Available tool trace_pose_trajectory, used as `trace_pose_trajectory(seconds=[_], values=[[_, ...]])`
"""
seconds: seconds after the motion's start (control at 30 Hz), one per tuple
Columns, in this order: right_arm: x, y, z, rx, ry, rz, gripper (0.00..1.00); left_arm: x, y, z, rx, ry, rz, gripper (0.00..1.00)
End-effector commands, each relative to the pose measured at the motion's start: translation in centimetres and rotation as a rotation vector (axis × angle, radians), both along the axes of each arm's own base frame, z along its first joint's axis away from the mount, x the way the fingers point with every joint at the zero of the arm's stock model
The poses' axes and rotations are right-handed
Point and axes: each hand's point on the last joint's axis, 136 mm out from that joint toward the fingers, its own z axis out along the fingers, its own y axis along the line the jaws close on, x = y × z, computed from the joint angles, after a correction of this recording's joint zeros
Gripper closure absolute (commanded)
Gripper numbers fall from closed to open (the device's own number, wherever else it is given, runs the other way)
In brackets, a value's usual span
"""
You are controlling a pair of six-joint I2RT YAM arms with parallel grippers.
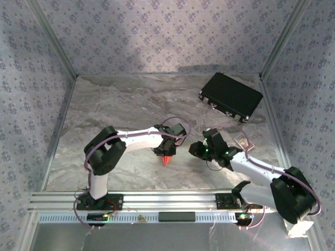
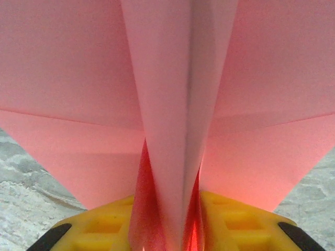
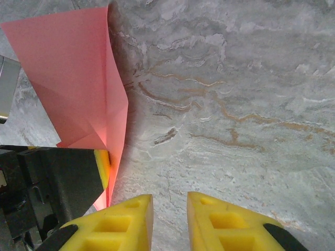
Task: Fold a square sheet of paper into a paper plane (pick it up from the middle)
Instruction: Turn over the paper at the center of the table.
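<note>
Left wrist view: the left gripper point(image 2: 166, 225) is partly open around the centre crease of the paper plane point(image 2: 178, 130), whose smooth salmon-pink wings fan out. The plane is around the middle of the marbled tabletop point(image 3: 251, 104), toward its near edge. The right gripper point(image 3: 170, 219), just beside it, is slightly parted and empty.

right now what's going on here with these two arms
The left gripper is partly open at the pink paper plane, its fingers on either side of the centre fold while the wings spread to both sides, over the table. The right gripper is open and empty, close beside it. A black case lies at the far right of the table.
</note>
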Motion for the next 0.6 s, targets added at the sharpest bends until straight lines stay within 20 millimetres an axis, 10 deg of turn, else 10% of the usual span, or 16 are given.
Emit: trace_pose_trajectory(seconds=[0.0,0.57], values=[[-0.3,-0.9,-0.6,-0.023,0.015,-0.03,0.75,-0.5,1.1,0.5,0.039,0.004,0.017,0.7],[-0.1,-1.1,-0.5,-0.033,0.012,-0.033,0.75,-0.1,1.0,2.9,0.007,-0.035,0.016,0.66]])
